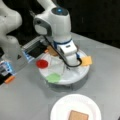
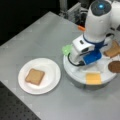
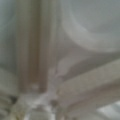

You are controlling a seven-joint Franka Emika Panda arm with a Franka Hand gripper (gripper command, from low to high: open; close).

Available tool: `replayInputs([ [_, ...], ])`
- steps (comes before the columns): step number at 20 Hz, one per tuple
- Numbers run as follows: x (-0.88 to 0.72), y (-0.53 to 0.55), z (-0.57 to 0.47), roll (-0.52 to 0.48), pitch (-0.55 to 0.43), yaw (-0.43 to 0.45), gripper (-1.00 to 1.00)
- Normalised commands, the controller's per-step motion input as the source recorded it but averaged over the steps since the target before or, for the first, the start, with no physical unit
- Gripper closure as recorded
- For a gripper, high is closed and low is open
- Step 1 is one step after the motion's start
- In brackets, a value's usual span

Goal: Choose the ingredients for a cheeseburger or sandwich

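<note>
One bread square (image 2: 34,76) lies well apart from the end effector (image 2: 75,60).

- The arm's gripper (image 1: 68,65) is buried behind its own white wrist housing in both front views — the fingertips and the gap between the jaws cannot be made out.
- The wrist view is a pale blur of white ridges; nothing by the jaws can be identified there.
- The tan-brown bread square (image 1: 78,115) on the round white paper plate (image 1: 60,107), well apart from the jaws, is cut by a front view's bottom edge.
- The dark brown round patty (image 2: 115,67), near the jaws, is clipped by a front view's right edge.
- The tan bread piece on the round white segmented tray (image 1: 51,50) — just beside the jaws — is partly covered by the arm in one front view.
</note>
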Motion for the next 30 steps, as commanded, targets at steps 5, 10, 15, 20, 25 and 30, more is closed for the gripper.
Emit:
replayInputs([
  [5, 0.18, -0.02, 0.40, -0.219, 0.013, -0.120, -1.00],
  [10, 0.17, 0.05, 0.29, -0.144, 0.137, -0.045, -1.00],
  [15, 0.16, 0.01, 0.22, -0.041, 0.052, -0.340, -1.00],
  [20, 0.09, -0.04, 0.17, -0.026, 0.033, -0.416, -1.00],
  [25, 0.10, -0.16, 0.21, 0.084, 0.076, -1.000, -1.00],
  [30, 0.20, -0.34, 0.24, 0.123, 0.061, -0.727, -1.00],
])
